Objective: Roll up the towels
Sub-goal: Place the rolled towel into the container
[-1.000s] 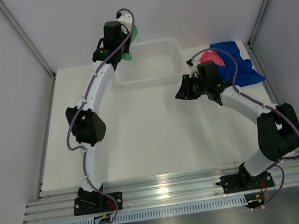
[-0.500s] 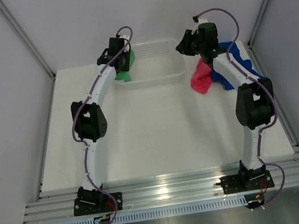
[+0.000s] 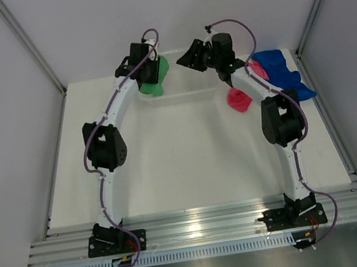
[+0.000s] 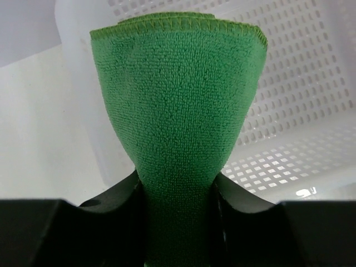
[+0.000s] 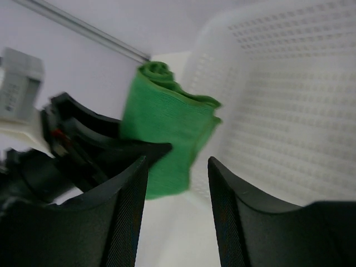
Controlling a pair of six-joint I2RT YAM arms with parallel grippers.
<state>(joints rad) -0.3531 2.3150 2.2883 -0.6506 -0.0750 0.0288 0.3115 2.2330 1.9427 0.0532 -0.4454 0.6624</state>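
My left gripper (image 4: 177,192) is shut on the green towel (image 4: 178,105), a folded bundle held up at the left end of the white slotted basket (image 4: 300,111). In the top view the green towel (image 3: 155,84) hangs from the left gripper (image 3: 148,75). Above the basket, my right gripper (image 3: 188,58) stands open and empty and faces the green towel (image 5: 167,133); nothing is between the right gripper's (image 5: 178,167) jaws. The pink-red towel (image 3: 237,100) lies bunched on the table right of the basket. The blue towel (image 3: 282,69) lies crumpled at the back right.
The basket (image 3: 185,92) stands at the back middle of the white table, partly hidden by both arms. Grey walls and metal frame posts enclose the table on three sides. The left gripper's black fingers (image 5: 94,150) show in the right wrist view.
The right gripper lifted the pink-red towel off the blue one, let it fall beside the basket, then swung left over the basket with its jaws opening. The left gripper keeps hold of the green towel.
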